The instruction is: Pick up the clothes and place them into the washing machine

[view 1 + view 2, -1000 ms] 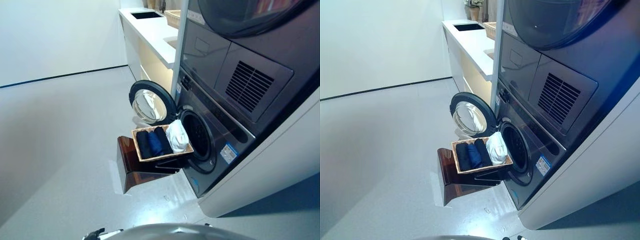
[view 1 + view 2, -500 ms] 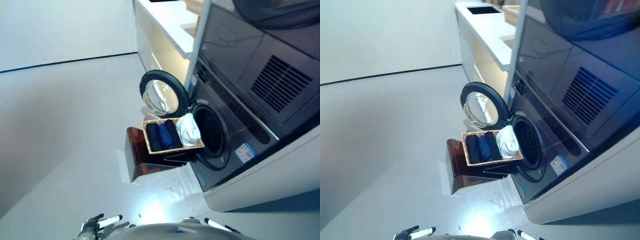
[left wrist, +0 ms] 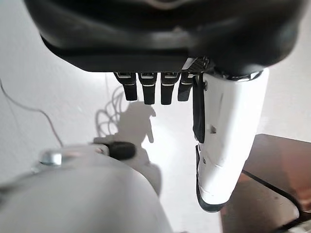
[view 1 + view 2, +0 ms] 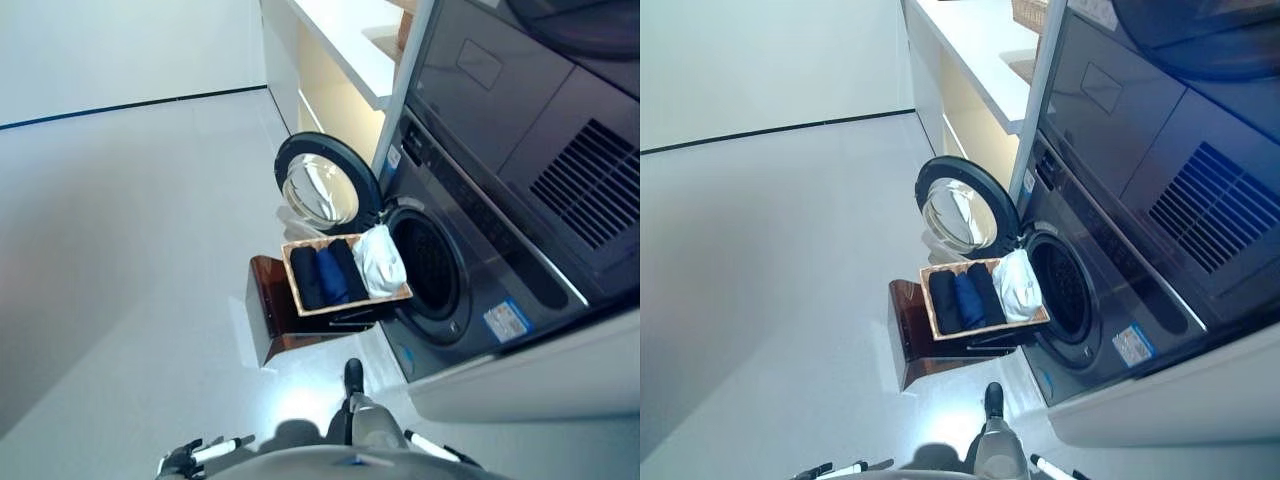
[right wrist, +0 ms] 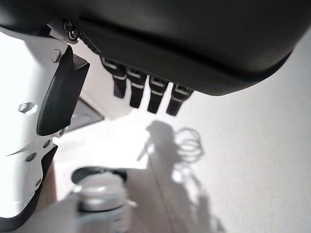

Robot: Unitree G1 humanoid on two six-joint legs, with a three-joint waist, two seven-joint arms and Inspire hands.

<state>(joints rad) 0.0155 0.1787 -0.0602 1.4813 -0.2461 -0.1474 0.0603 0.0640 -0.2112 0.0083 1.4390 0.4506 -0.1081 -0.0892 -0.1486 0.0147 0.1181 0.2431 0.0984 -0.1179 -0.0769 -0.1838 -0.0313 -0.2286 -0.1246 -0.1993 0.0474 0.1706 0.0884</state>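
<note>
A wicker basket (image 4: 297,303) rests on a brown stand (image 4: 272,322) in front of the washing machine (image 4: 470,290). It holds dark rolled clothes (image 4: 306,278), a blue roll (image 4: 330,275) and a white garment (image 4: 380,263) nearest the drum. The round door (image 4: 322,187) stands swung open, showing the dark drum opening (image 4: 432,265). My left hand (image 3: 160,34) and right hand (image 5: 194,39) hang low over the floor, well short of the basket. Both are open, with straight fingers (image 3: 150,91) holding nothing. They just show at the eye views' bottom edge.
A dryer (image 4: 520,90) is stacked above the washer, inside a white cabinet frame (image 4: 540,385). A white counter (image 4: 345,45) runs along the wall behind. Grey floor (image 4: 120,250) spreads to the left of the stand.
The camera has tilted down and moved nearer, so the basket and washer sit differently in view. Both hands now show at the bottom edge. The basket and clothes have not moved.
</note>
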